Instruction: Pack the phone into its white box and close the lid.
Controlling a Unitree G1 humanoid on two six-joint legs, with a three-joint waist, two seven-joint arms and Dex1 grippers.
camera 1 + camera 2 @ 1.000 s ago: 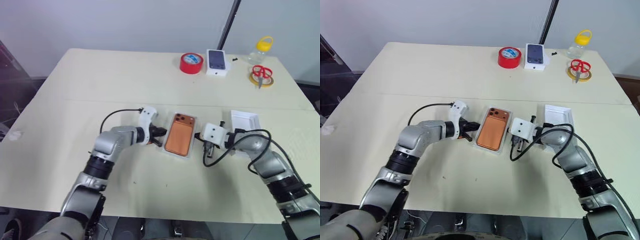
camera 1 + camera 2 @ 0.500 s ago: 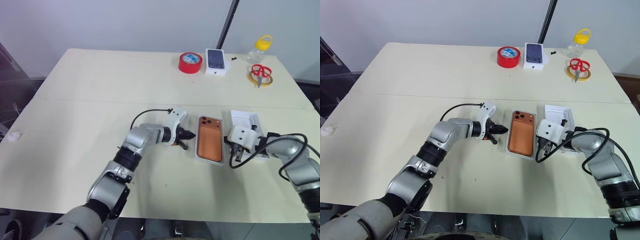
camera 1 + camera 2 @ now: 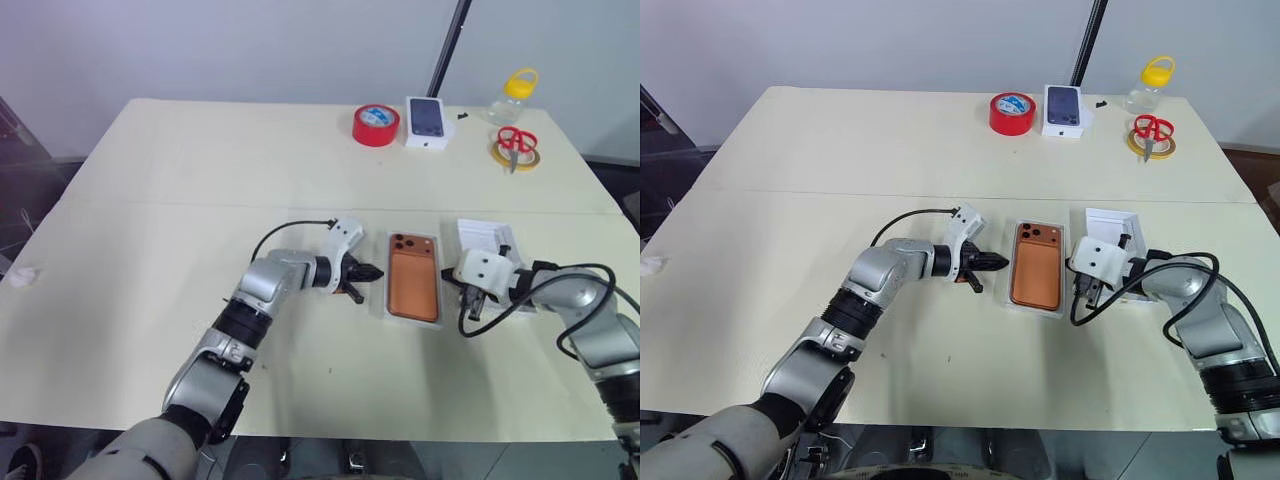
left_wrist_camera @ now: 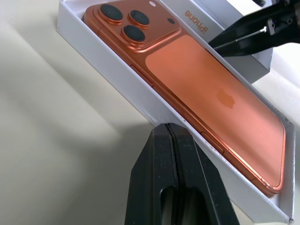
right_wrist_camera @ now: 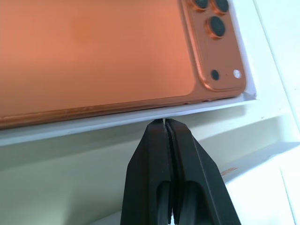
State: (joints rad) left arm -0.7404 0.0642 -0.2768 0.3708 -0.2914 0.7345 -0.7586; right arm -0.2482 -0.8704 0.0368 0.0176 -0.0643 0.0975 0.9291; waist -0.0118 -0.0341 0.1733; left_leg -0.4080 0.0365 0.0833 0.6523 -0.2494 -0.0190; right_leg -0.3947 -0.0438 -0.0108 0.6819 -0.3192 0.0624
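Observation:
The orange-copper phone (image 3: 415, 278) lies back up in the white box (image 3: 391, 300) near the table's middle, its camera cluster at the far end. My left gripper (image 3: 374, 270) is shut, its tip right at the box's left wall (image 4: 117, 61); contact is unclear. My right gripper (image 3: 1080, 287) is shut too, and its tip (image 5: 165, 123) meets the box's right wall (image 5: 117, 119). The lid (image 3: 482, 236) lies just right of the box, partly hidden behind my right hand.
At the table's far edge stand a red tape roll (image 3: 375, 124), a small white box with a dark phone picture (image 3: 427, 123), a yellow-capped bottle (image 3: 505, 95) and red scissors on a yellow tape ring (image 3: 514, 148). A crumpled paper (image 3: 20, 277) lies far left.
The box with the phone has slid to the right across the table, and both grippers moved right with it, staying shut. In the last half second little has changed.

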